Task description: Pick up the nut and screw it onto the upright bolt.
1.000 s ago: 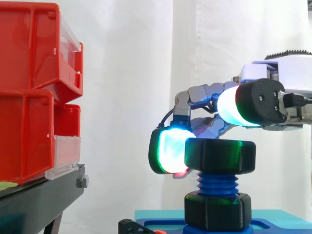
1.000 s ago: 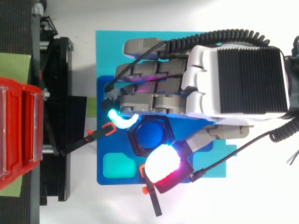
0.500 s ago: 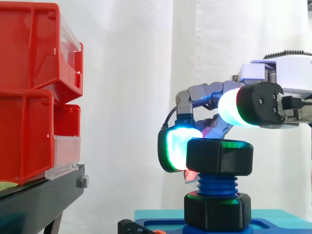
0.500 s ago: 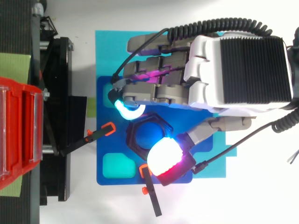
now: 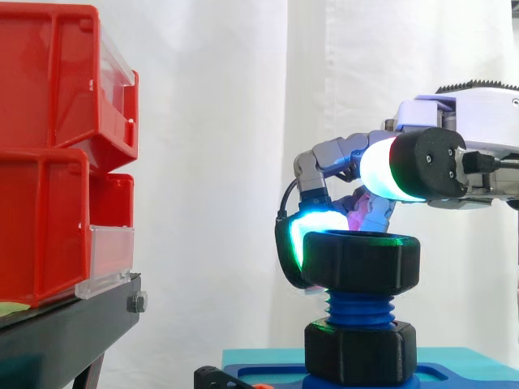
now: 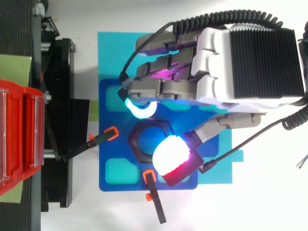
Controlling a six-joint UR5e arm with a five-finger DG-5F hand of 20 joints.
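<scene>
Fingers (image 5: 296, 243) of hand (image 6: 240, 62) curl against black hexagonal plastic nut (image 5: 361, 261), thumb above it, no hold; nut sits between them, part-threaded on blue threaded plastic bolt (image 5: 359, 306). Risk: pad slips, nut stalls or cross-threads

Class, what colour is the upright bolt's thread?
Blue: the bolt shows best in the side view.

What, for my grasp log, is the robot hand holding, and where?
Nothing: one fingertip pad touches the nut's side; the thumb pad sits above it.
</scene>
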